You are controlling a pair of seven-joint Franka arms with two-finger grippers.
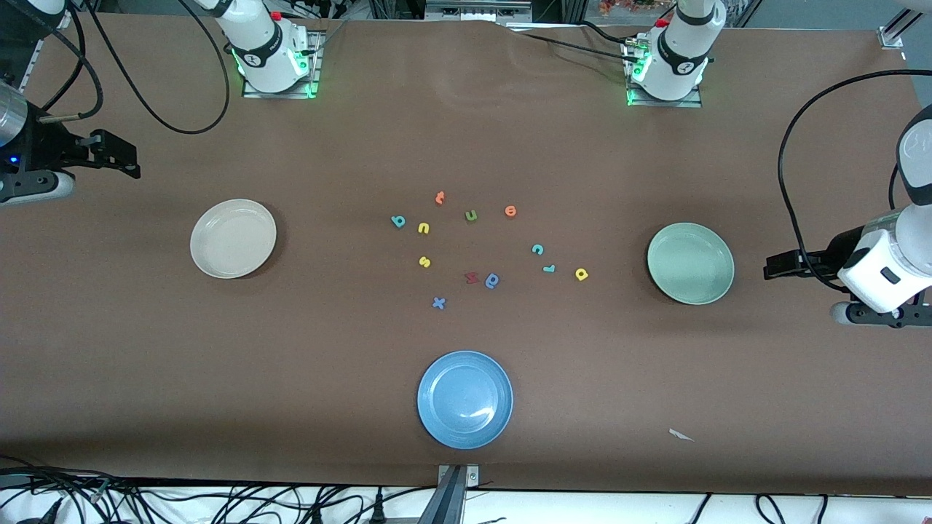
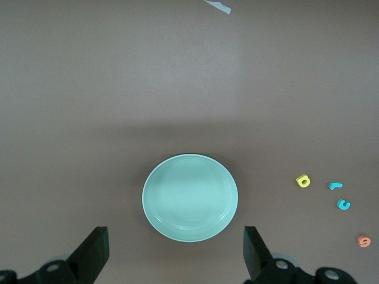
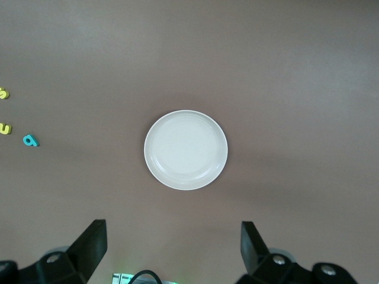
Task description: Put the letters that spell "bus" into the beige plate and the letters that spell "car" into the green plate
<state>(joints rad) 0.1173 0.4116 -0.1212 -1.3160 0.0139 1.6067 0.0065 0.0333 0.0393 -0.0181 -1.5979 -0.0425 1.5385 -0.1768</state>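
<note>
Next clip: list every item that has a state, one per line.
beige plate: empty
green plate: empty
blue plate: empty
"bus" letters: loose on table, unsorted
"car" letters: loose on table, unsorted
left gripper: open, above green plate
right gripper: open, above beige plate

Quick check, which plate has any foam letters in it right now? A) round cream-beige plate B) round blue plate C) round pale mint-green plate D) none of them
D: the round cream-beige plate, the round pale mint-green plate and the round blue plate all show bare insides, and the small foam letters, such as the yellow "s" and the teal "c", lie on the brown table between the plates.
</note>
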